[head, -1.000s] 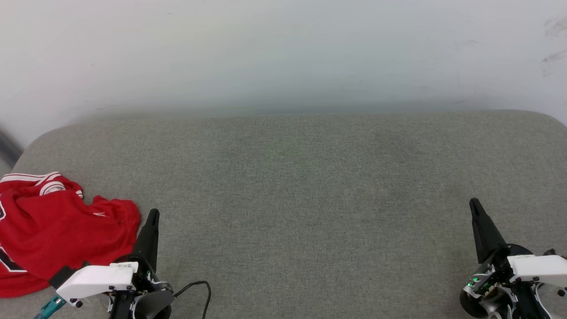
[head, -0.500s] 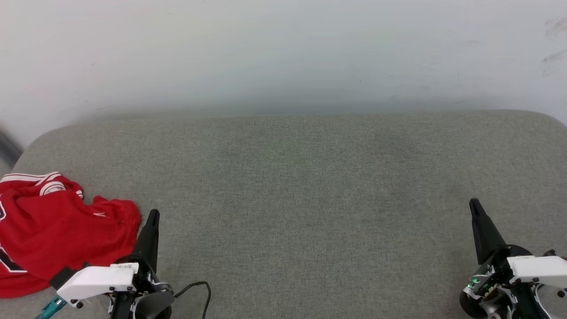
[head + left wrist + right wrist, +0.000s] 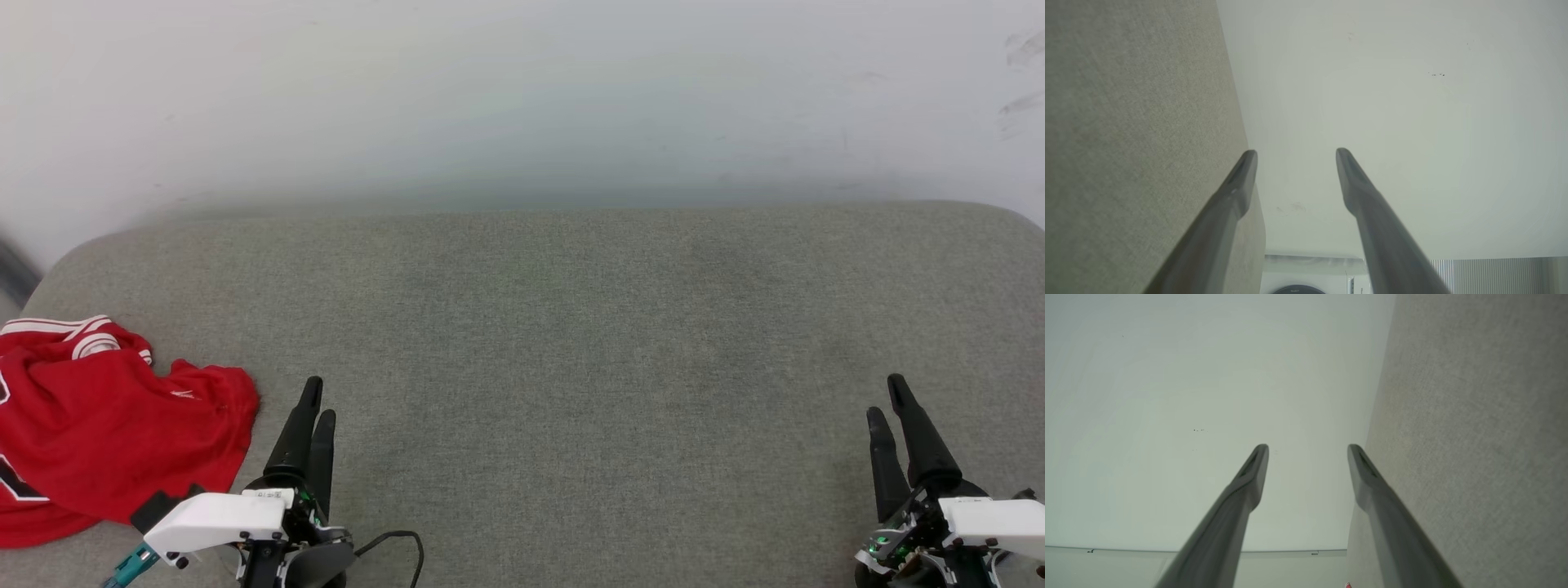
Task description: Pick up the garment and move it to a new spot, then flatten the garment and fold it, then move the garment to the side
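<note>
Garment (image 3: 106,441) lies crumpled on the grey cushion (image 3: 571,327) at our far left, white-striped trim showing, partly out of frame. We hold our left gripper (image 3: 318,398) just beside it, fingers spread, empty; our right gripper (image 3: 886,396), well apart, also gapes empty.

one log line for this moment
garment: crumpled at cushion left edge | left jaws: open, empty, beside garment | right jaws: open, empty | stage: pre-grasp

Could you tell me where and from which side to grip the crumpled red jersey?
Probably the bunched right edge of the red white-trimmed jersey, with the left gripper coming from the right: that fold stands off the grey cushion, nearest it.
</note>
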You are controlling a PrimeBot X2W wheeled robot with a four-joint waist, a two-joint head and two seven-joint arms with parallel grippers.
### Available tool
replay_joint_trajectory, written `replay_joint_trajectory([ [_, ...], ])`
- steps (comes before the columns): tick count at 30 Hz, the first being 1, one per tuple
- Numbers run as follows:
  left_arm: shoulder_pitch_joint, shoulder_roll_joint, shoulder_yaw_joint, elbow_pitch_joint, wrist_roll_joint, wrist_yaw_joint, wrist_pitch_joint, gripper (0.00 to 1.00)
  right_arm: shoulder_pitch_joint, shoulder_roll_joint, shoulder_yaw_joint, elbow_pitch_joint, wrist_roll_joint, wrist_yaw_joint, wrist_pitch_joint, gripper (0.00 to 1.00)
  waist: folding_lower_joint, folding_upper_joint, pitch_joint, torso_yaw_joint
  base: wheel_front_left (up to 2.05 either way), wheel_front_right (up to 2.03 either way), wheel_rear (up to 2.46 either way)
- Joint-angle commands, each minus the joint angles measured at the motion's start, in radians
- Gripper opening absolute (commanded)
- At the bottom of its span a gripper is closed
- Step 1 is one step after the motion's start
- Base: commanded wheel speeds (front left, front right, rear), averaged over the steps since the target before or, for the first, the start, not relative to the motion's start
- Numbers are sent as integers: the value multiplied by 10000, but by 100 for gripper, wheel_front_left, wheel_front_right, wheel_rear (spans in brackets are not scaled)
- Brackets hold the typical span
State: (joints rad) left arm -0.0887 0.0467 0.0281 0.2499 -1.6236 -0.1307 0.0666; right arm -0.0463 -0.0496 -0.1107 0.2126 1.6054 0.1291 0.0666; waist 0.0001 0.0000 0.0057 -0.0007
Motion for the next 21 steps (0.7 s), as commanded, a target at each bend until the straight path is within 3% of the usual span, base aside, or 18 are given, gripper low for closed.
replay_joint_trajectory([
  [1,-374,22,-178,-257,-9,-3,-137,100,-39,-53,41,-344,-160,15,-126,100,-1,0,7,-1,0,0,0],
  [8,-485,57,-443,-359,919,-3,-482,100,141,-195,154,-733,-1097,16,-484,100,-1,0,23,-11,0,0,0],
  [21,-357,29,-288,-692,4433,23,-1007,100,337,-332,212,-1382,-4573,17,-1013,100,-1,0,41,-23,0,0,0],
])
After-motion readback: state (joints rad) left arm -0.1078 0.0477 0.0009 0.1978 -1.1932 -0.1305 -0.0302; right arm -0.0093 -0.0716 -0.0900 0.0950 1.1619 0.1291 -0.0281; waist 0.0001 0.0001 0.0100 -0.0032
